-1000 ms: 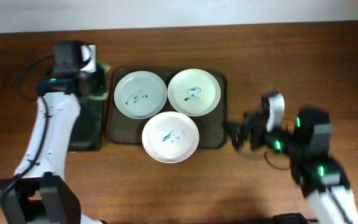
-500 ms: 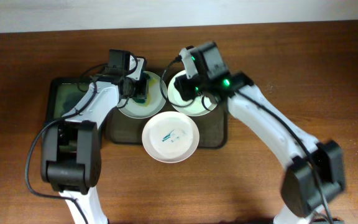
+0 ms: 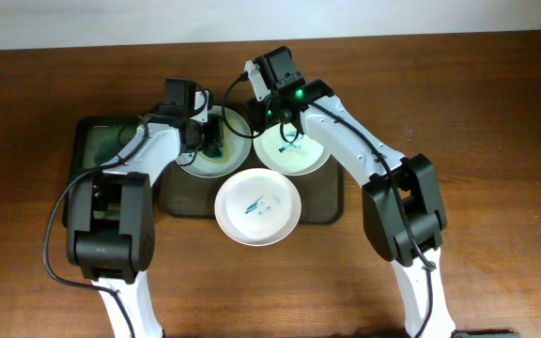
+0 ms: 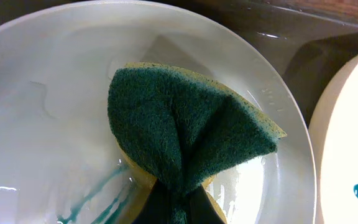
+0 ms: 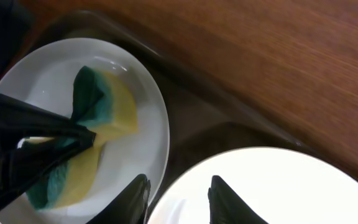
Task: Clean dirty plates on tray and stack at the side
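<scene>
Brown tray (image 3: 184, 199): overhead, on the counter (image 3: 458, 113), carrying all three plates.
Plates: far left plate (image 3: 236, 155) and far right plate (image 3: 310, 155) side by side; near plate (image 3: 257, 207) overhanging the tray's near rim; teal smears on each.
Sponge (image 4: 185, 137): left wrist, green side up, on the far left plate.
Left hand (image 4: 174, 208): closed tight on the sponge.
Right hand (image 5: 180, 199): right wrist, partly open, above the far right plate.

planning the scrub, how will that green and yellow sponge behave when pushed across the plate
Probably soft and floppy: the sponge bends into a fold where it is pinched. It may slide easily, since the plate looks wet and glossy.
</scene>
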`<state>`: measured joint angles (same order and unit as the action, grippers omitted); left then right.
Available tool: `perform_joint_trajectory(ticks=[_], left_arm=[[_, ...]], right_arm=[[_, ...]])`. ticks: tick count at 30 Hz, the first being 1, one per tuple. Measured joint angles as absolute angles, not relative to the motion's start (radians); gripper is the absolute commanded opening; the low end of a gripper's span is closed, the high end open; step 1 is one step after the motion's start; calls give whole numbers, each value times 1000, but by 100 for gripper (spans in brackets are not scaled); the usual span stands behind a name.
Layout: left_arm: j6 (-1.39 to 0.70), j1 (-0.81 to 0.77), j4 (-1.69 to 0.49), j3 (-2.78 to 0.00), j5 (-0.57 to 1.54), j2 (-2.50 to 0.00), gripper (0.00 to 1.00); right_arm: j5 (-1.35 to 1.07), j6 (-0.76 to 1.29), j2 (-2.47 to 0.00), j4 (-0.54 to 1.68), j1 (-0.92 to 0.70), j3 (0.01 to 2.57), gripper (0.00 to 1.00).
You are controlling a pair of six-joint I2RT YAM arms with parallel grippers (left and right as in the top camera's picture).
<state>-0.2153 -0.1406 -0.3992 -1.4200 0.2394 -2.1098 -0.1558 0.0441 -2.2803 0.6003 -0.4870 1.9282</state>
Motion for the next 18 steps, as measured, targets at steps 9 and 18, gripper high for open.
perform_joint_trajectory(ticks=[9,18], left_arm=[[-279,-126,-424,-1426,239,-2110,0],[-289,-126,-427,-1427,239,-2110,0]], right_arm=[[-201,45,-2371,559,-533,1930,23],[-220,59,-2409,544,-536,1948,33]])
